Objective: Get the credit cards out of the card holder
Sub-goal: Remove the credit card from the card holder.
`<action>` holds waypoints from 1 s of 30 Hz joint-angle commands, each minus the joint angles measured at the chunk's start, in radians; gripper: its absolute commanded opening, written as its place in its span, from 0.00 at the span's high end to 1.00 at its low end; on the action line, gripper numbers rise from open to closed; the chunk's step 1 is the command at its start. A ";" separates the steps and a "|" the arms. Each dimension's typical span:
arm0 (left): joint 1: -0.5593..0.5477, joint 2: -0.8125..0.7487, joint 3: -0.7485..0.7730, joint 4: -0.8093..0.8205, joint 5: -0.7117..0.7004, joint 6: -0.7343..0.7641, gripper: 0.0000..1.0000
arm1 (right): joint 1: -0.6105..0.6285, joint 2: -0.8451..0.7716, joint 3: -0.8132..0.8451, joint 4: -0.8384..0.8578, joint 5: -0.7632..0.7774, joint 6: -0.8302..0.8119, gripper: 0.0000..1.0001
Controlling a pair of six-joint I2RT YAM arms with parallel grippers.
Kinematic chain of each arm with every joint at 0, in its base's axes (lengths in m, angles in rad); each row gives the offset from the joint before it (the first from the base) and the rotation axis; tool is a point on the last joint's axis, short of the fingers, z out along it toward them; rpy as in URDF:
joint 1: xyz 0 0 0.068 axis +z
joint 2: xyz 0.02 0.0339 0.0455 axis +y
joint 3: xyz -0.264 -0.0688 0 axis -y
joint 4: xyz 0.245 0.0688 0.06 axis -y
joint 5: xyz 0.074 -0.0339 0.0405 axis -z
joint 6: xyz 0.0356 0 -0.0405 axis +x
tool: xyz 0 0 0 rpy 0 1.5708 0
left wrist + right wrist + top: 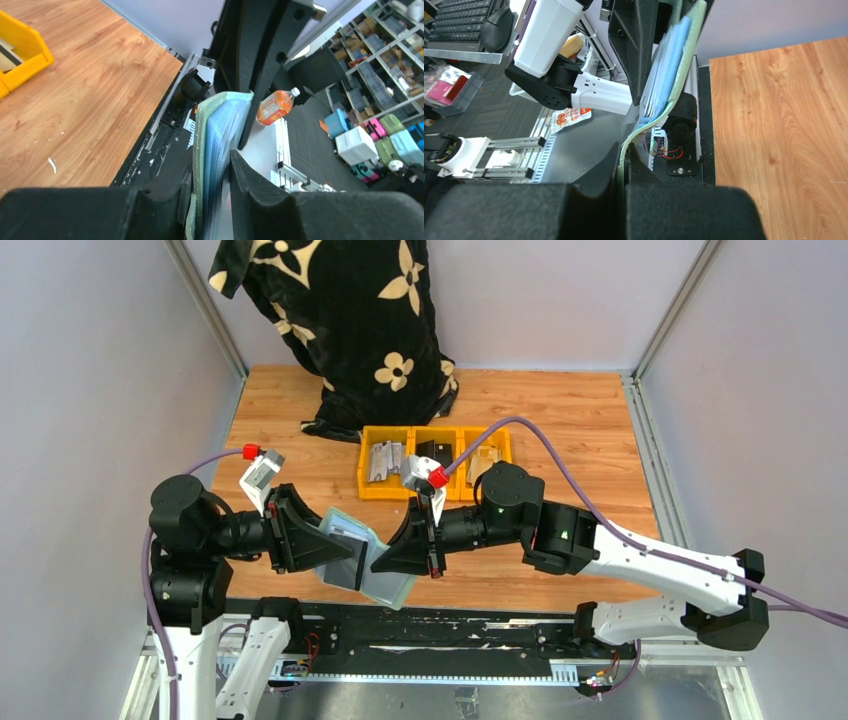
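The sage-green card holder [390,585] hangs unfolded in the air over the table's near edge, held between both grippers. My left gripper [345,550] is shut on its left half: in the left wrist view the fingers [250,180] flank the green cover and pale blue pockets [220,125]. My right gripper [380,562] is shut on the thin green flap [623,155]. A dark credit card [347,533] shows in a pocket. In the right wrist view the blue pockets [669,65] stand edge-on, with the left gripper's finger beside them.
Three yellow bins [371,489] sit in a row mid-table, with flat grey, black and tan cards inside. A black cloth with cream flowers [350,330] stands at the back. The black rail [400,625] runs along the table's near edge under the holder.
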 commanded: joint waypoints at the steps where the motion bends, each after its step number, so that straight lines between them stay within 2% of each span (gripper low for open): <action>1: 0.005 0.004 -0.018 -0.005 0.057 -0.011 0.75 | -0.053 -0.027 0.012 0.091 -0.112 0.048 1.00; 2: 0.005 0.001 -0.018 -0.005 0.061 -0.010 0.75 | -0.068 -0.030 0.006 0.098 -0.125 0.057 1.00; 5: 0.005 -0.007 -0.022 -0.005 0.060 -0.012 0.64 | -0.092 -0.029 0.003 0.105 -0.154 0.075 1.00; 6: 0.005 -0.009 -0.022 -0.005 0.058 -0.013 0.65 | -0.092 -0.025 0.005 0.103 -0.161 0.076 1.00; 10: 0.005 0.001 -0.008 -0.005 0.013 -0.019 0.95 | -0.095 -0.006 0.025 0.087 -0.183 0.076 1.00; 11: 0.005 0.003 0.002 -0.005 -0.012 -0.021 1.00 | -0.098 -0.002 0.026 0.084 -0.181 0.077 0.96; 12: 0.005 0.004 0.012 -0.005 -0.043 -0.021 1.00 | -0.102 0.000 0.025 0.083 -0.182 0.078 0.93; 15: 0.005 0.006 0.034 0.000 -0.157 -0.029 1.00 | -0.126 -0.001 0.016 0.078 -0.164 0.091 0.73; 18: 0.005 -0.022 -0.008 0.154 -0.264 -0.150 1.00 | -0.195 -0.043 -0.012 0.052 -0.086 0.123 0.39; 20: 0.005 -0.050 -0.044 0.206 -0.333 -0.210 1.00 | -0.255 -0.084 -0.015 -0.008 0.006 0.142 0.27; 23: 0.005 -0.080 -0.065 0.201 -0.465 -0.202 1.00 | -0.292 -0.163 -0.017 -0.073 0.209 0.148 0.25; 25: 0.005 -0.082 -0.059 0.153 -0.539 -0.152 1.00 | -0.292 -0.213 -0.039 -0.066 0.292 0.169 0.27; 28: 0.005 -0.070 -0.057 0.100 -0.603 -0.098 1.00 | -0.292 -0.261 -0.072 -0.038 0.335 0.203 0.32; 30: 0.005 -0.063 -0.060 0.074 -0.627 -0.081 1.00 | -0.292 -0.265 -0.088 0.000 0.282 0.226 0.35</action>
